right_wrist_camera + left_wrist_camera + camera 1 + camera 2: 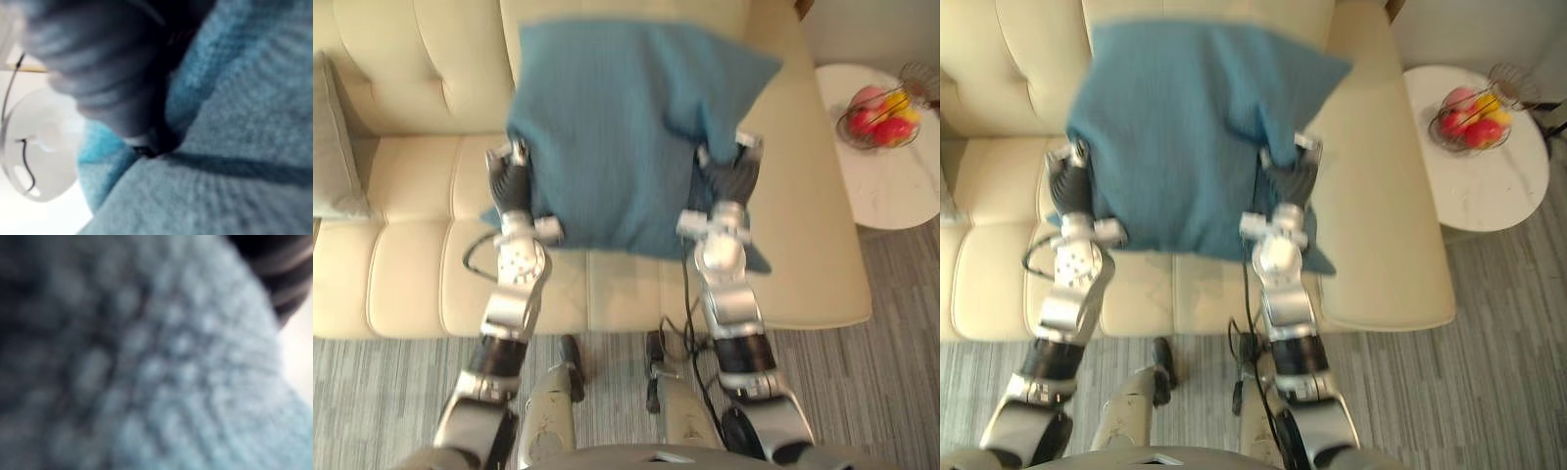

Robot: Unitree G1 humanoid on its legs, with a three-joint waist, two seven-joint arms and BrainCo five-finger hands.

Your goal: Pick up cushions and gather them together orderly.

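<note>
the teal cushion [617,137] is held up between the two hands over the seat of the cream sofa [421,284], its upper edge lying across the backrest in the head views and its lower corners hanging just past the wrists. the left hand [512,181] sits against the cushion's left edge, near the lower corner; its wrist view gives little beyond knitted fabric pressed close, but that hand is curled on the cushion. the right hand [732,181] is at the cushion's right edge, where the fabric creases inward. in the right wrist view a grey finger [107,73] digs into the cloth with a fold bunched against it, so this hand is gripping the cushion.

a grey cushion [333,147] leans at the sofa's far left end, well apart from the teal one. to the right of the sofa stands a round white side table [891,186] with a wire bowl [881,122] of fruit on it.
</note>
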